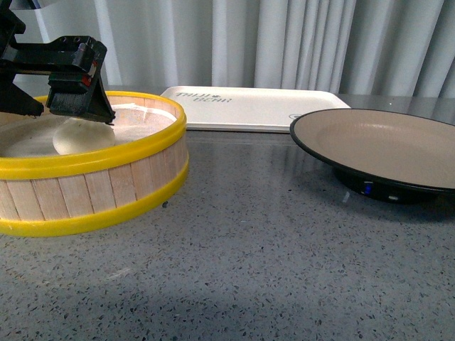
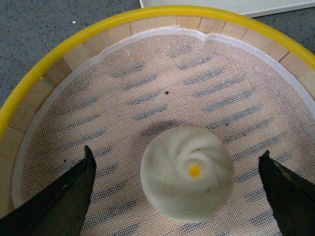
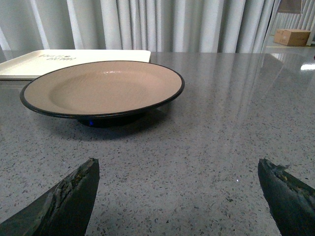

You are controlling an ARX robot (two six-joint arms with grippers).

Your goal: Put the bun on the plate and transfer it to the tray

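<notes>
The white pleated bun [image 2: 187, 171] with a yellow dot lies on mesh cloth inside the steamer basket; in the front view the bun [image 1: 79, 135] shows just over the basket rim. My left gripper [image 2: 177, 160] hangs open over it, one finger on each side, not touching; from the front the left gripper [image 1: 75, 99] sits above the basket's back. The beige plate [image 1: 377, 142] with a black rim stands at the right, and the plate [image 3: 103, 87] is at the upper left of the right wrist view. My right gripper [image 3: 177, 164] is open above bare table short of the plate. The white tray [image 1: 249, 106] lies at the back.
The yellow-rimmed wooden steamer basket [image 1: 92, 192] stands at the left front, its wall [image 2: 29, 108] ringing the bun. Grey speckled tabletop [image 1: 270, 256] stretches between basket and plate. Curtains hang behind. A cardboard box [image 3: 292, 37] sits far off.
</notes>
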